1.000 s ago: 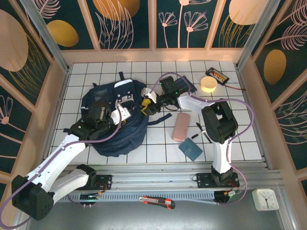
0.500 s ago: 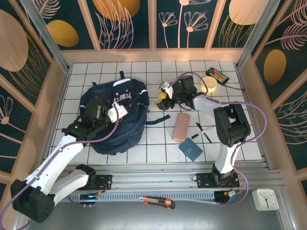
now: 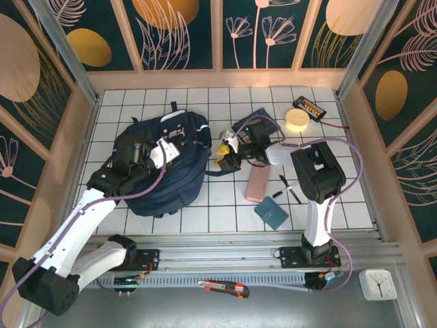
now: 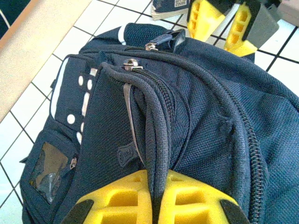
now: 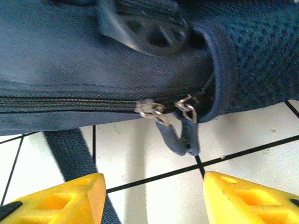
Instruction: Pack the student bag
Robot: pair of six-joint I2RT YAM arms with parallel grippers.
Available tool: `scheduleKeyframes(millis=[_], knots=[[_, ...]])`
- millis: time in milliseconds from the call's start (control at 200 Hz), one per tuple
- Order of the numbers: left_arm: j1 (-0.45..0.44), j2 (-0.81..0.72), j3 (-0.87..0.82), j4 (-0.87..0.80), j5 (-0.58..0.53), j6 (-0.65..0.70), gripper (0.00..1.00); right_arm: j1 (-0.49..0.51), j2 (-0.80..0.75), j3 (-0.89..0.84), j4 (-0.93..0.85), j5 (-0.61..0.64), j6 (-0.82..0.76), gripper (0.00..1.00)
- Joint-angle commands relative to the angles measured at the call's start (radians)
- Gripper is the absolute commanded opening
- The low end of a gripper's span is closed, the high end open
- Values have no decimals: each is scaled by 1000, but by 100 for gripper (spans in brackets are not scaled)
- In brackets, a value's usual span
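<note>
The student bag [image 3: 167, 179] is a large navy backpack lying left of the table's centre. My left gripper [image 3: 164, 149] rests on top of it. In the left wrist view its yellow fingers [image 4: 124, 198] are shut on a raised ridge of the bag's fabric [image 4: 159, 140] beside a zipper. My right gripper [image 3: 220, 156] stands open just off the bag's right edge. The right wrist view shows two metal zipper sliders [image 5: 168, 112] with blue pull tabs [image 5: 181, 137] hanging over the tile, ahead of the open right gripper [image 5: 154, 186] and apart from its fingers.
A pink case [image 3: 258, 180], a teal wallet [image 3: 272, 212] and a pen [image 3: 290, 188] lie right of the bag. A dark book [image 3: 263, 121], a yellow round [image 3: 295, 120] and a black device [image 3: 308, 106] sit at the back right. A bag strap [image 5: 70, 149] trails across the tile.
My right gripper drew back from the bag, opened wider, then came back low beside the bag's right edge. The left gripper stayed shut on the bag and shifted slightly back, pulling the fabric.
</note>
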Motion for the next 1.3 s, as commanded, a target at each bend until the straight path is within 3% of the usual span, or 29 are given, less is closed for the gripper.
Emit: scheduleKeyframes(millis=[0, 350, 470, 565, 701, 781, 836, 861, 1006, 1121, 1296], knots=[[2, -13, 65, 63, 0, 29, 0, 12, 36, 52, 82, -30, 43, 58], [2, 3, 65, 78, -8, 27, 0, 36, 55, 69, 102, -55, 79, 57], [5, 6, 65, 92, -10, 26, 0, 40, -2, -7, 158, -40, 142, 56], [13, 8, 101, 95, 4, 17, 0, 2, -44, -106, 377, -65, 416, 56], [42, 15, 167, 75, 61, -5, 0, -82, -10, -193, 868, -97, 1067, 51], [65, 30, 214, 61, 106, -23, 0, -104, 55, -247, 1258, -90, 1484, 50], [78, 41, 242, 55, 136, -33, 0, -106, 107, -253, 1478, -78, 1683, 50], [82, 46, 253, 53, 147, -36, 0, -103, 128, -240, 1487, -73, 1751, 51], [89, 68, 288, 44, 178, -42, 0, -59, 140, -216, 1451, -66, 1789, 55], [93, 76, 299, 46, 193, -40, 0, -52, 193, -182, 1470, -9, 1921, 52], [94, 85, 305, 50, 194, -38, 0, -26, 181, -147, 1438, -10, 1932, 51]])
